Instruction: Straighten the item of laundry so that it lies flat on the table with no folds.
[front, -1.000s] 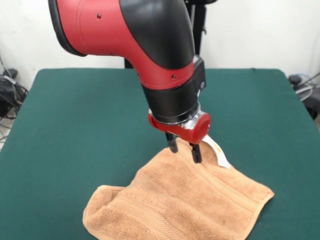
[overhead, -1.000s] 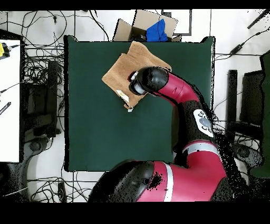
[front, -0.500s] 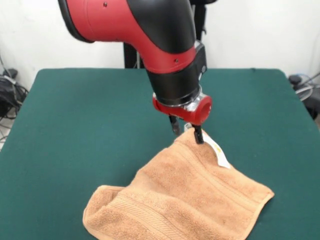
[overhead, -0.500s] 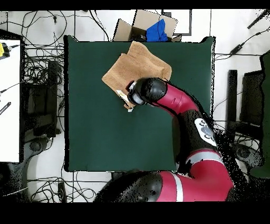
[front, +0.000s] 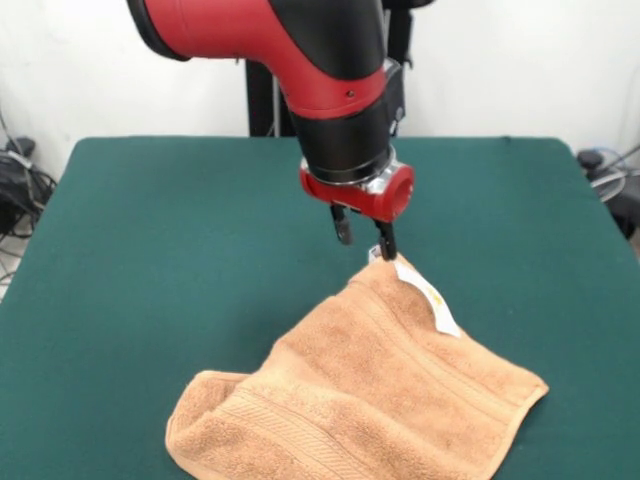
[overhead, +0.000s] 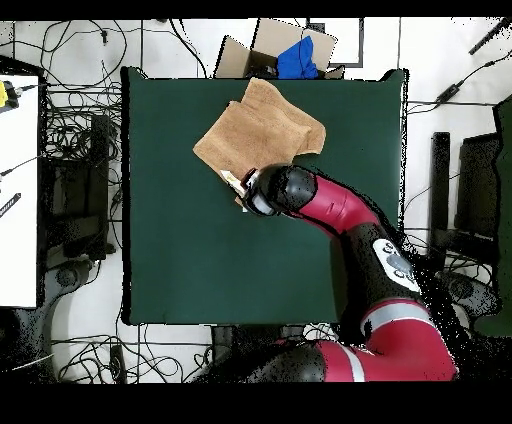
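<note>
Since a second ago the hand (front: 360, 238) has been lifted off the hand towel (front: 370, 395) and carried toward the far side of the worktop (front: 160, 250); the towel has not been dragged with it and keeps the same outline.

Front view, near to far:
- Nearest the camera, the towel's left corner is seen rolled under into a thick fold, its lower edge cut off by the bottom of the picture.
- Woven border bands are seen running diagonally across the peach-orange terry surface.
- The right corner is laid flat on the green cloth, pointing right.
- The far corner is raised slightly into a peak, and the white tag (front: 428, 292) is seen hanging from it down the right side.
- Just above that peak the hand is held, its two dark fingers (front: 341, 227) pointing down and standing apart with a clear gap between them. Nothing is gripped. The right finger tip is very close to the tag's upper end; contact cannot be judged.
- Behind it, the red and black arm (front: 320, 60) is seen coming down from the top edge.

Overhead view:
- The towel (overhead: 262, 135) is seen lying in the upper middle of the worktop (overhead: 180, 250), close to its top edge, as a skewed four-sided shape.
- The arm's wrist (overhead: 280, 190) covers the towel's lower corner, and the hand itself is visible there.
</note>
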